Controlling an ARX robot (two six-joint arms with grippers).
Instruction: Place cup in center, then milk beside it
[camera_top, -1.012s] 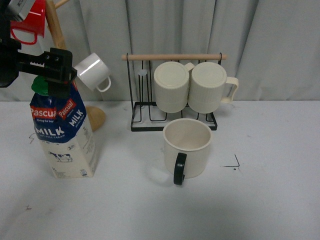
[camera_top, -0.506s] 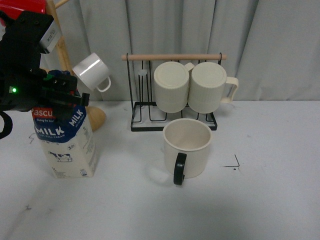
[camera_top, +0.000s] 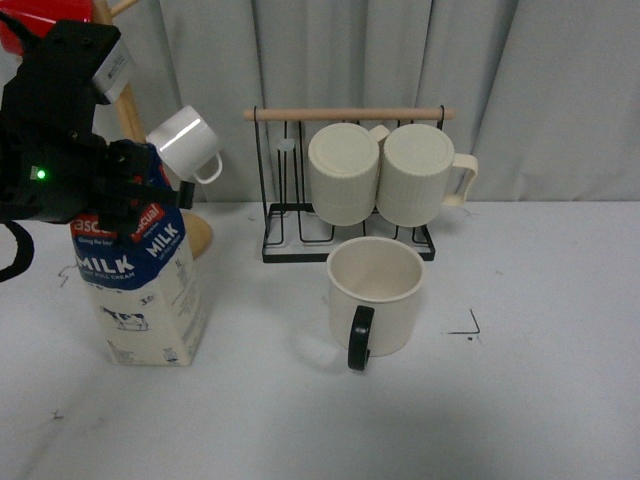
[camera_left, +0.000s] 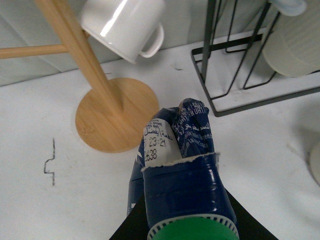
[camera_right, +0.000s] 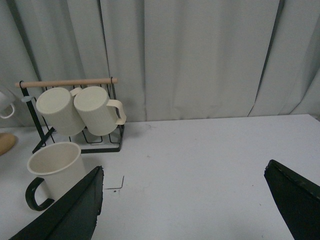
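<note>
The cup (camera_top: 376, 297), a wide cream mug with a black handle toward me, stands upright in the middle of the table, in front of the rack. It also shows in the right wrist view (camera_right: 55, 172). The milk carton (camera_top: 138, 285) stands at the left, leaning a little. My left gripper (camera_top: 130, 180) is shut on its blue top. In the left wrist view the carton's blue gable and green cap (camera_left: 192, 231) fill the space between the jaws. My right gripper (camera_right: 182, 200) is open and empty over bare table right of the cup.
A black wire rack (camera_top: 345, 225) with two ribbed cream mugs (camera_top: 385, 172) stands behind the cup. A wooden mug tree (camera_top: 190, 235) with a small white mug (camera_top: 185, 143) stands behind the carton. Grey curtain at the back.
My left gripper has come down from above onto the carton's top and closed on it. The carton has shifted slightly right and tilted. The cup has not moved.
</note>
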